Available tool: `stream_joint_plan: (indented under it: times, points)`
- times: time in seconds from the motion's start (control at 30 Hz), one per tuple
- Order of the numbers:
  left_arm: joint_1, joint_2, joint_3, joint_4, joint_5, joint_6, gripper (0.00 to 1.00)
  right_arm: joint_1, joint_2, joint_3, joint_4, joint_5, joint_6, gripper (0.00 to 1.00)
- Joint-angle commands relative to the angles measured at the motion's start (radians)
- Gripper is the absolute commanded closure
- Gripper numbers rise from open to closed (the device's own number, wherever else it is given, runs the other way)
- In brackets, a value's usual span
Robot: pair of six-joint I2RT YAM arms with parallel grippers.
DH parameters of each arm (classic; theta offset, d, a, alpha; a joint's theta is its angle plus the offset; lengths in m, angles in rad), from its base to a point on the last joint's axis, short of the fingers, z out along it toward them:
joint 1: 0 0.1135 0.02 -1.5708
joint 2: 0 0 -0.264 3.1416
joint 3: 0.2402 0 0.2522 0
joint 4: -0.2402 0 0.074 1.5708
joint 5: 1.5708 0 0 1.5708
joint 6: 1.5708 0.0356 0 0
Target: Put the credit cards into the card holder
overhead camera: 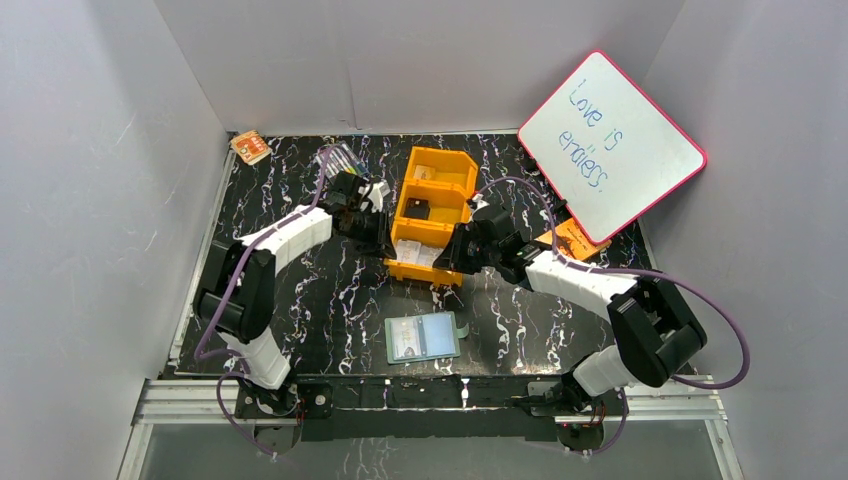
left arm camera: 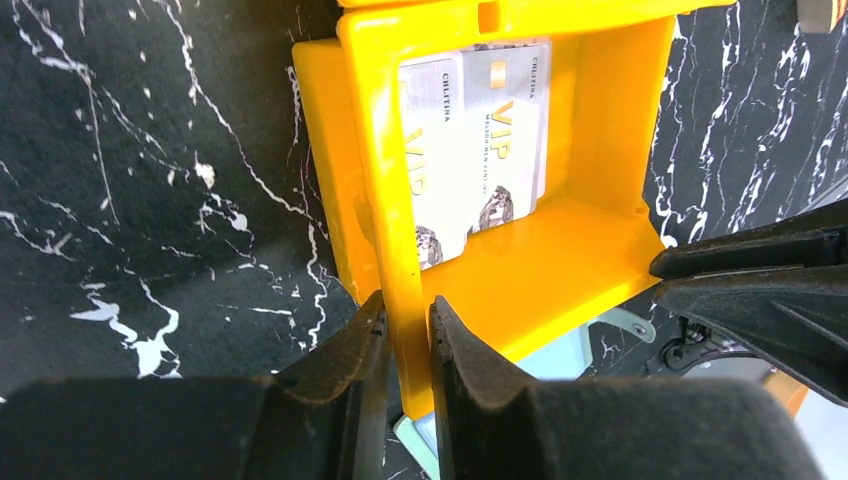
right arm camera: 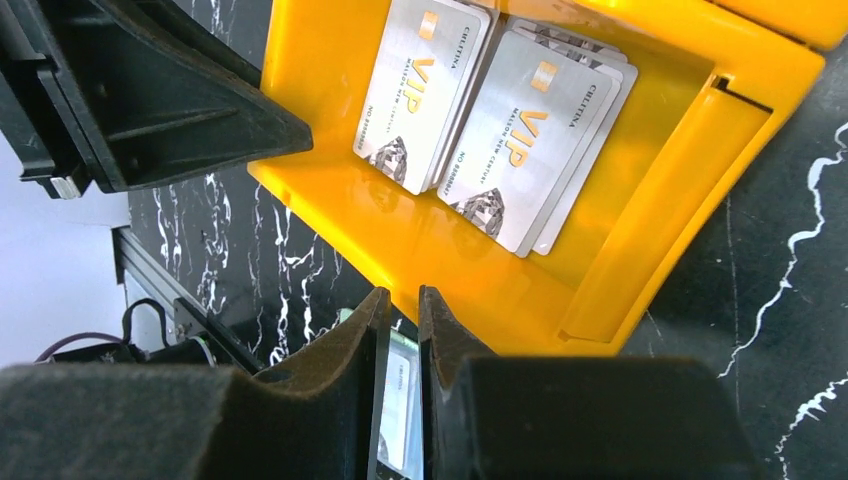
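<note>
The cards [right arm camera: 490, 130] are kept in the nearest compartment of the tray [left arm camera: 590, 270], in two overlapping stacks lying flat on its floor, pushed toward the back wall. They are judged to be light, thin and stiff, with a glossy face that is likely slippery. Lying flat, they give no edge that can be pinched from above. A hold is best taken on a short edge, after one card is slid against a wall or over the low front lip so that the edge is raised. One card at a time is advised, because the stack can be dragged along together

The left gripper [left arm camera: 408, 330] is closed on the left wall of the tray, with the wall pressed between both fingers. The right gripper [right arm camera: 402, 305] is held at the front lip with the jaws almost together. Only a narrow slit is seen, and it cannot be told whether anything is caught in it

The holder [overhead camera: 422, 337] is laid open on the counter [overhead camera: 330, 300], apart from the tray and toward the arm bases. The compartment is closed by high walls on three sides, so little room is left inside for fingers. Bare counter is seen between tray and holder
</note>
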Motion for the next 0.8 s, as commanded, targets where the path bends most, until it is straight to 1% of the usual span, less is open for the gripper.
stream_joint_plan:
  times: [0.0, 0.07, 0.13, 0.3, 0.37, 0.4, 0.47, 0.5, 0.57, 0.63, 0.7, 0.73, 0.77]
  points:
    - [-0.015, 0.022, 0.093, -0.060, 0.022, 0.083, 0.86, 0.003, 0.012, -0.015, -0.002, -0.002, -0.057, 0.75]
    - [-0.018, 0.032, 0.107, -0.070, 0.025, 0.083, 0.75, 0.005, 0.012, -0.022, 0.015, -0.017, -0.058, 0.75]
    - [-0.025, 0.046, 0.122, -0.078, 0.026, 0.083, 0.69, 0.006, 0.015, -0.030, 0.027, -0.030, -0.056, 0.75]
    - [-0.046, 0.065, 0.155, -0.086, 0.031, 0.082, 0.64, 0.007, -0.011, -0.060, 0.046, -0.053, -0.039, 0.76]
    - [-0.051, 0.069, 0.161, -0.085, 0.033, 0.078, 0.63, 0.007, -0.041, -0.059, 0.033, -0.043, -0.033, 0.73]
    - [-0.051, 0.070, 0.164, -0.086, 0.030, 0.073, 0.62, 0.007, -0.055, -0.047, 0.020, -0.023, -0.029, 0.69]
    - [-0.051, 0.066, 0.167, -0.082, 0.012, 0.056, 0.59, 0.006, -0.079, -0.026, 0.000, 0.029, -0.022, 0.57]
    - [-0.051, 0.063, 0.168, -0.080, 0.001, 0.047, 0.56, 0.006, -0.086, -0.012, -0.007, 0.055, -0.016, 0.50]
    - [-0.051, 0.047, 0.166, -0.071, -0.034, 0.023, 0.50, 0.003, -0.081, 0.023, -0.024, 0.098, 0.001, 0.40]
    - [-0.051, 0.028, 0.161, -0.058, -0.063, 0.002, 0.44, -0.003, -0.054, 0.059, -0.032, 0.117, 0.024, 0.34]
    - [-0.049, 0.007, 0.152, -0.046, -0.083, -0.018, 0.39, -0.008, -0.006, 0.102, -0.042, 0.119, 0.044, 0.31]
    - [-0.048, -0.007, 0.145, -0.041, -0.092, -0.030, 0.25, -0.010, 0.022, 0.125, -0.047, 0.115, 0.046, 0.30]
    - [-0.046, -0.020, 0.136, -0.035, -0.100, -0.041, 0.22, -0.010, 0.052, 0.148, -0.051, 0.113, 0.050, 0.30]
